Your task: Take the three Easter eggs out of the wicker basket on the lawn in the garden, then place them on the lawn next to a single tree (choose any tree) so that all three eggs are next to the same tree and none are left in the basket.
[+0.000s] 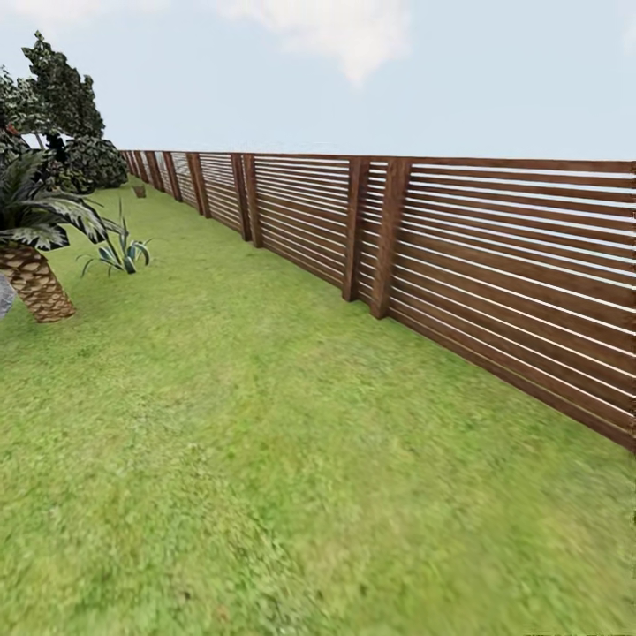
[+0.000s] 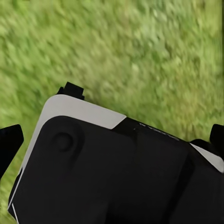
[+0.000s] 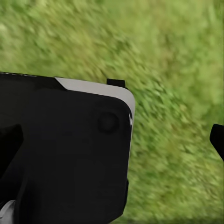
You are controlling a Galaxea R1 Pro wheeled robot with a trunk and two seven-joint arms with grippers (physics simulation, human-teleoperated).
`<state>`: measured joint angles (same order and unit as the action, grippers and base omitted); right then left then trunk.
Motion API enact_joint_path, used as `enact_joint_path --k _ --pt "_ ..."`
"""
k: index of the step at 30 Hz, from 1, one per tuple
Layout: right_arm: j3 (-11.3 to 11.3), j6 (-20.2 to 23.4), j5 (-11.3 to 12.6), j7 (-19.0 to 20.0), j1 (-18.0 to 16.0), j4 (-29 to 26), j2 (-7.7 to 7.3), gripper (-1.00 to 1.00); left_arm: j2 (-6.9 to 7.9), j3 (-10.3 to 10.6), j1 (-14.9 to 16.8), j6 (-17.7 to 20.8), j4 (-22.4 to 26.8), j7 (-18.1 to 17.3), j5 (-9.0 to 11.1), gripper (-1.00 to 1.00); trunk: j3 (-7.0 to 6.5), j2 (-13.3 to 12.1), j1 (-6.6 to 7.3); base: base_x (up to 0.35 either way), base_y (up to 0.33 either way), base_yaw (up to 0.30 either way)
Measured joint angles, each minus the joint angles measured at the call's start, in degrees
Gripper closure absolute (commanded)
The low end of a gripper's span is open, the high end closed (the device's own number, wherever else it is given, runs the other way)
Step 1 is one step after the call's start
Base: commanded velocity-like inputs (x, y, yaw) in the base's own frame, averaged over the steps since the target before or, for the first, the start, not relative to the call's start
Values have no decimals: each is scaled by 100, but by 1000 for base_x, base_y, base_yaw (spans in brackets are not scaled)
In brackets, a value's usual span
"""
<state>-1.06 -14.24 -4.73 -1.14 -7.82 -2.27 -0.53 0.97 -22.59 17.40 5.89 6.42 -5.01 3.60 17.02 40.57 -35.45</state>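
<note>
Head view: the lawn (image 1: 265, 459) — short, mottled green grass — runs from the foreground toward the far corner of the garden, bounded along its right edge by a brown horizontal-slat wooden fence (image 1: 495, 265) that recedes into the distance. Taking the fence as landmark, a palm (image 1: 35, 256) with a scaly brown trunk stands well apart from it across the grass; a small spiky plant (image 1: 119, 252) lies between palm and fence, nearer the palm. Round leafy bushes (image 1: 93, 163) and a dark-leaved tree (image 1: 62, 88) sit near the fence's far end, under a pale sky. Left wrist view: the left gripper (image 2: 112, 140) shows 2 dark fingertips (image 2: 9, 144) at opposite frame edges — spread wide, nothing between them — above blurred grass and a black-and-white robot body (image 2: 112, 172). Right wrist view: 2 dark fingertips (image 3: 217, 139) of the right gripper (image 3: 217, 139) appear at opposite frame edges, with the same body and grass in view; it is spread wide.
</note>
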Motion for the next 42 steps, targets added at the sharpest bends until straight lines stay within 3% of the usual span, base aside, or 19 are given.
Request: enact_joint_path --k 18,42 --pt "0 -9 -2 0 1 3 2 -100 2 0 0 0 0 0 0 -100 -158 0 0 0 0 -66" --pt "-7 -6 -2 -6 2 7 6 -100 2 0 0 0 0 1 1 -100 -379 0 0 0 0 62"
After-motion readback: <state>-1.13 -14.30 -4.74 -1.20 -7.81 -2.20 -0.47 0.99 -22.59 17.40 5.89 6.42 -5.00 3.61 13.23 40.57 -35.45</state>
